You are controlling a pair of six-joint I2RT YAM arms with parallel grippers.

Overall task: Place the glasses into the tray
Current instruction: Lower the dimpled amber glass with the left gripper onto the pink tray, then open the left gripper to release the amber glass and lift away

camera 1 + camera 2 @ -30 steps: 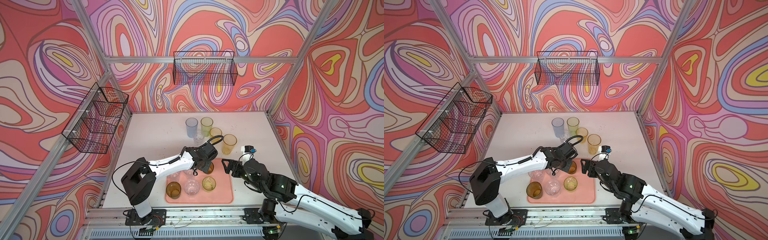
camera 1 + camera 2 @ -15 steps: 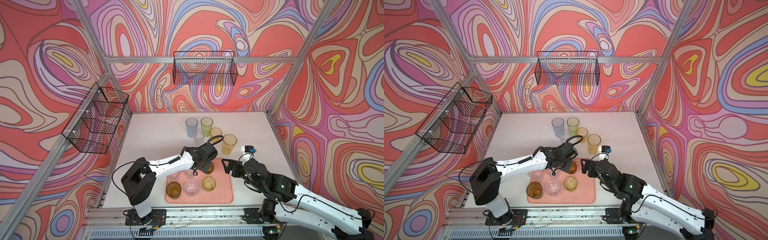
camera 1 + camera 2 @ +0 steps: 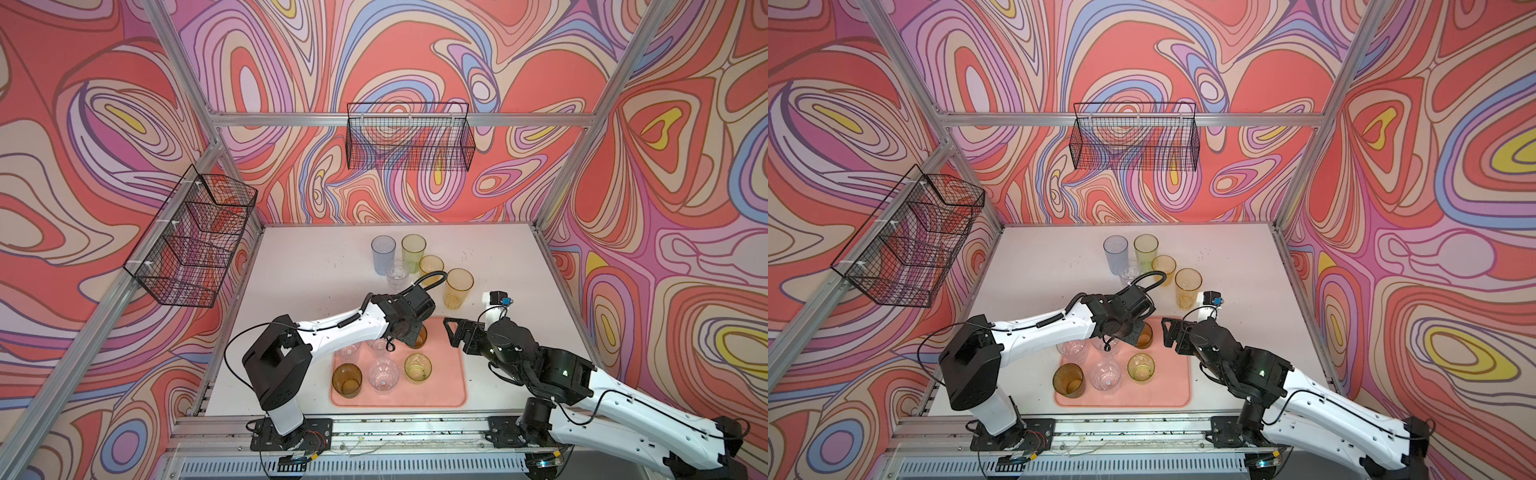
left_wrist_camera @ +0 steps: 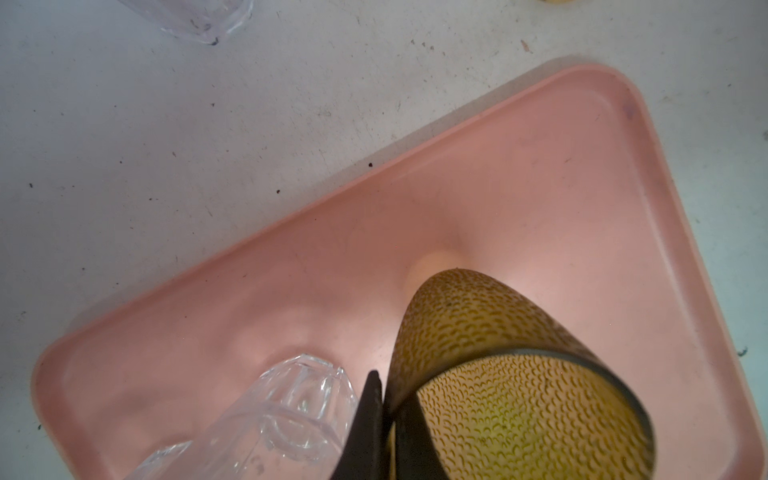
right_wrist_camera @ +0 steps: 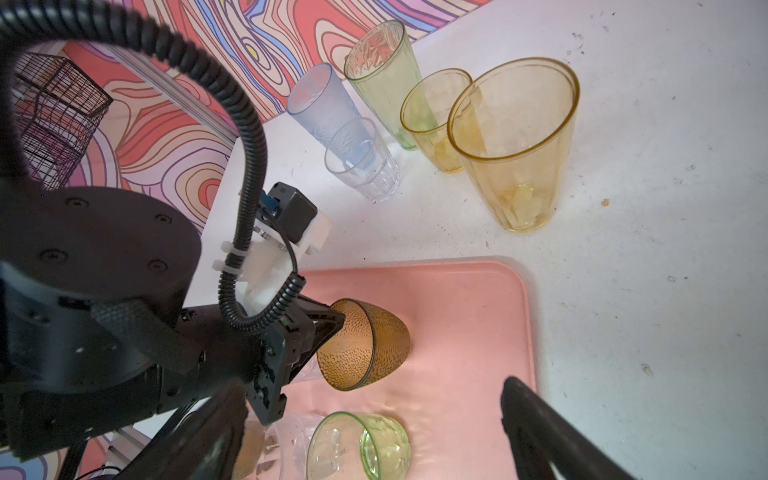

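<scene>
Swirl-patterned booth around a white table [image 3: 316,266].
The walls [image 3: 415,50] carry looping red, pink, lilac and blue shapes; silver metal bars [image 3: 282,119] frame the corners; a black wire basket [image 3: 409,137] hangs at the back, a second basket [image 3: 191,237] on the left-hand wall.

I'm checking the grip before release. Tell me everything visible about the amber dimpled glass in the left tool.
The amber glass is a short, see-through, empty tumbler covered in crescent dimples. It tilts over the tray, beside a clear faceted glass. The left tool pinches its rim, inside and outside. Whether its base touches the tray is unclear.
</scene>
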